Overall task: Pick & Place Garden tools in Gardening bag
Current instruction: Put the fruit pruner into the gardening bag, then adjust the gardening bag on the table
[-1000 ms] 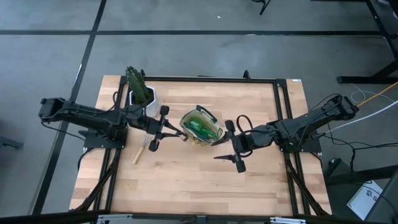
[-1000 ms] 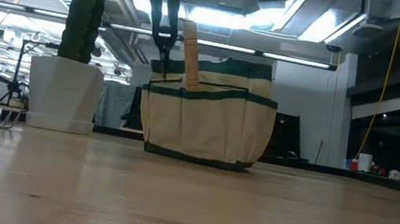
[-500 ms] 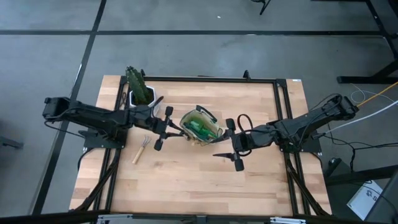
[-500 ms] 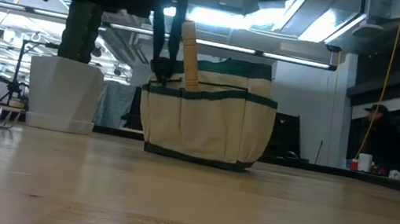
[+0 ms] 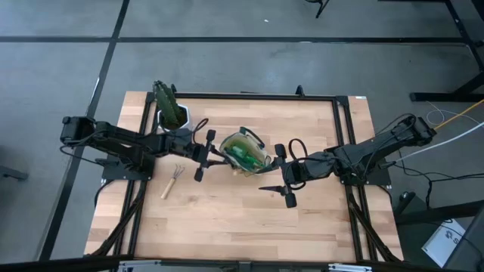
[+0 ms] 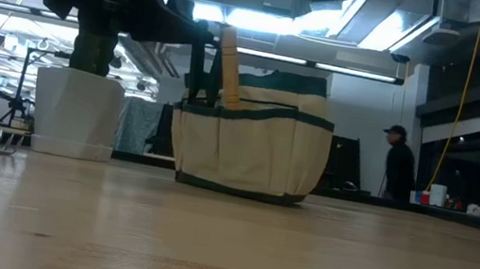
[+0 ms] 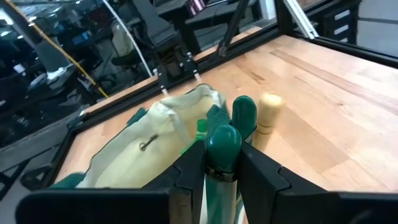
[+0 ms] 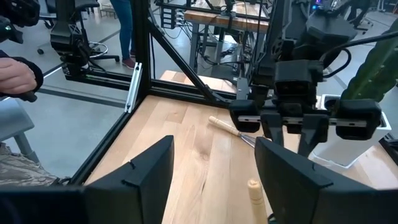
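The tan gardening bag [image 5: 246,153] with green trim stands mid-table and also shows in the low view [image 6: 252,146]. A green spray bottle [image 5: 242,156] lies inside it, and a wooden tool handle [image 6: 225,64] sticks up from its left side. My left gripper [image 5: 205,153] is at the bag's left rim, shut on a tool with two glossy green handle ends [image 7: 244,115]. The wooden-handled claw rake [image 5: 172,180] lies flat on the table left of the bag. My right gripper [image 5: 284,177] is open and empty just right of the bag. My left gripper pinches one green handle end [image 7: 222,144] of the tool between its two fingers. The fingers come nearly level from the table's left. The tool's other end points down at the bag's left rim [image 6: 196,80], beside the wooden handle; where it ends is hidden.
A green cactus-like plant in a white pot [image 5: 172,113] stands at the far left, close behind my left arm. A black frame [image 5: 257,96] runs round the table's far edge and sides. People stand in the room beyond [image 6: 399,168]. The table's near half is bare wood [image 5: 227,227].
My left gripper has gone toward the table's right, up to the bag's left rim, and has stayed nearly level, still shut on the green-handled tool. The rake, earlier partly under the arm, now lies in full view.
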### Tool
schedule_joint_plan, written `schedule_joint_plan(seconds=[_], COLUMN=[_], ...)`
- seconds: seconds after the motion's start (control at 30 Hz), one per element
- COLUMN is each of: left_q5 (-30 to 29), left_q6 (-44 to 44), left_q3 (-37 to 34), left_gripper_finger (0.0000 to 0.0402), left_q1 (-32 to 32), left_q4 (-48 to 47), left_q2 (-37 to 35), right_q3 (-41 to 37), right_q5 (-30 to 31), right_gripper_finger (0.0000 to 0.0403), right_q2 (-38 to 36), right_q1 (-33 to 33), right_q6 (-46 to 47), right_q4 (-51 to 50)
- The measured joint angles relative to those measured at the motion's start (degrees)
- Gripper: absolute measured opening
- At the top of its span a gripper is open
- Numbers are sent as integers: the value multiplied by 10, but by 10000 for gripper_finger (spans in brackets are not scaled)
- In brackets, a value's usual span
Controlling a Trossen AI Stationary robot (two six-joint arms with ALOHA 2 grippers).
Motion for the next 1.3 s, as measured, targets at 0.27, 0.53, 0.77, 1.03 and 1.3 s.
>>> schedule_joint_plan(seconds=[0.27,0.53,0.77,1.03,1.3], left_q5=[-2,-2,-2,-1,-1], left_q6=[-16,-27,-65,-125,-169], left_q3=[0,0,0,0,0], left_gripper_finger=[81,130,194,234,229], left_q1=[20,23,23,23,23], left_q4=[-20,-22,-17,7,-25], left_q2=[0,0,-1,-39,-118], right_q3=[0,0,0,0,0], right_q5=[0,0,0,0,-1], right_gripper_finger=[224,224,224,224,224], right_q2=[0,0,0,0,0], right_q1=[0,0,0,0,0], right_q6=[0,0,0,0,0], right_q4=[0,0,0,-3,-3])
